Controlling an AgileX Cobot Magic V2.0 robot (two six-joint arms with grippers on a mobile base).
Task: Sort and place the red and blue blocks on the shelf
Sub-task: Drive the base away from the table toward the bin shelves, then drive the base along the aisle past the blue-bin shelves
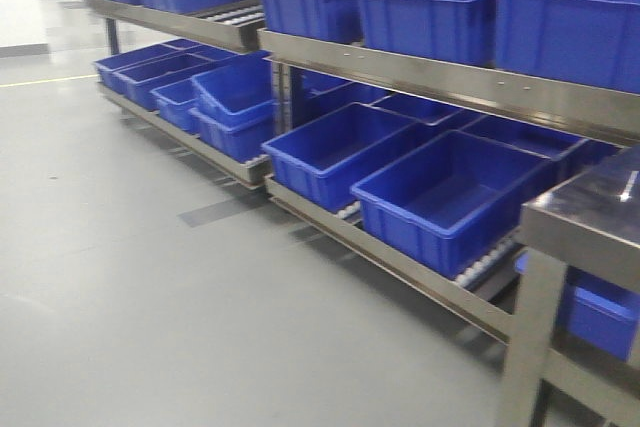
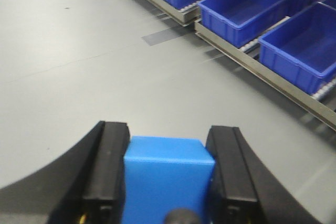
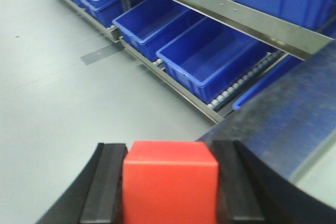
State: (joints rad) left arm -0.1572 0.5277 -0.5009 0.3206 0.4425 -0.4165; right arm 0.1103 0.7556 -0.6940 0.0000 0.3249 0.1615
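Blue block (image 2: 168, 179) clamped between left fingers (image 2: 111, 166), held over grey floor (image 2: 79, 66). Red block (image 3: 169, 182) clamped between right fingers (image 3: 107, 184), likewise off the shelf (image 1: 420, 72). Shelf ahead, steel rails, two tiers carrying open blue bins (image 1: 450, 197) on white rollers. Steel counter (image 1: 590, 217) at right, beside shelf.

The steel shelf (image 1: 420, 72) stands on a smooth grey floor (image 1: 120, 287) and has two tiers. Open blue bins (image 1: 440, 197) sit side by side on the lower tier's white rollers (image 1: 478, 267), with a tilted bin (image 1: 235, 92) resting on others further back. More bins fill the upper tier.
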